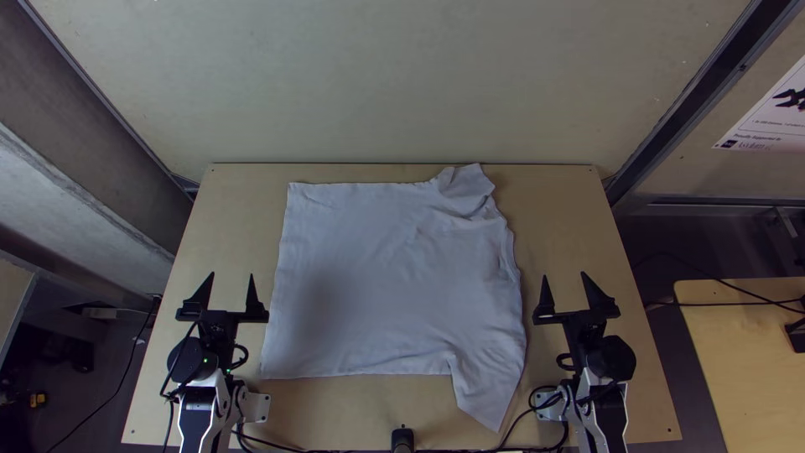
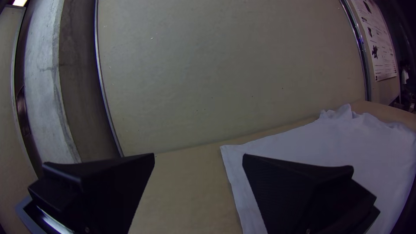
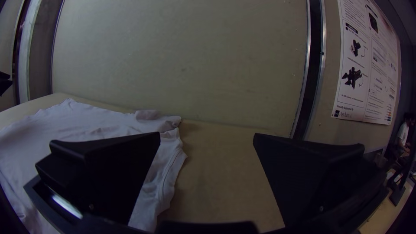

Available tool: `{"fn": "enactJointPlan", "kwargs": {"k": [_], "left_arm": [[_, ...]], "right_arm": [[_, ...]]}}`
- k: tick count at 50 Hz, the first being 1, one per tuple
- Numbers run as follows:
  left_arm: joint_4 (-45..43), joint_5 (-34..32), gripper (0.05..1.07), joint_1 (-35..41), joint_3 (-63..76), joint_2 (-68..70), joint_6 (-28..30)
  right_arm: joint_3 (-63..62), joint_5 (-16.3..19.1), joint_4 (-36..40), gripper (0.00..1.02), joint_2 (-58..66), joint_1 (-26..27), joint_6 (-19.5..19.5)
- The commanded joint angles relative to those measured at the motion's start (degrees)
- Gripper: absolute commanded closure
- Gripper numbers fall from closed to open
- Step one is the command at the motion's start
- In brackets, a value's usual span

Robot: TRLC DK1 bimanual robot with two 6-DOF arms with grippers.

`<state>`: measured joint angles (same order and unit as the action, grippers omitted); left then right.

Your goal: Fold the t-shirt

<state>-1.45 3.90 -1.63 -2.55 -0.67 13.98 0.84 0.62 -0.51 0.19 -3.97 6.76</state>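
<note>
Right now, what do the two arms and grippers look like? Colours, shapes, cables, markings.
The left arm and right arm have white links, rounded black joints and looping black cables. The left gripper and right gripper are black, each with two wide, wedge-shaped fingers tapering to points. Small green lights show on the left arm.

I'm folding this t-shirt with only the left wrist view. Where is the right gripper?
Observer: In the top view, the right gripper hovers open to the right of the t-shirt.

Operator: What about the sleeve nearest the arms' bases?

Observer: That near sleeve lies out flat, angled toward the table's near edge.

Operator: And the shirt's side facing that gripper?

Observer: In the right wrist view, a curved seam runs close along that edge.
</note>
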Motion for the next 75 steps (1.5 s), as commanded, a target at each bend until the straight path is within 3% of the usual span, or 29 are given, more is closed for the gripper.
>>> {"fn": "enactJointPlan", "kwargs": {"k": [1,24,29,43,66,75], "left_arm": [[0.93,-0.12,0.10,-0.31,2.46,0.67,0.96],[1.19,-1.09,0.10,-0.22,2.37,0.67,0.17],[1.19,-1.26,0.10,-0.13,2.37,0.67,-1.32],[0.93,-1.00,0.10,-0.31,2.46,0.75,-1.32],[-7.78,-0.83,0.10,0.31,-3.17,0.32,3.07],[-12.17,-1.53,0.10,0.57,-8.97,-6.36,3.16]], "right_arm": [[-0.31,-0.36,1.22,0.04,-0.36,0.36,1.15],[-0.31,-0.36,1.22,0.04,-0.36,0.36,1.06],[-0.31,-0.36,1.22,0.04,-0.36,-0.34,-2.37],[-0.31,-0.36,1.22,0.04,-0.36,-2.10,-2.90],[7.86,-0.62,-5.46,0.04,-0.27,-1.66,-0.88],[11.90,-0.62,-9.33,0.04,0.52,-1.75,1.15]]}}
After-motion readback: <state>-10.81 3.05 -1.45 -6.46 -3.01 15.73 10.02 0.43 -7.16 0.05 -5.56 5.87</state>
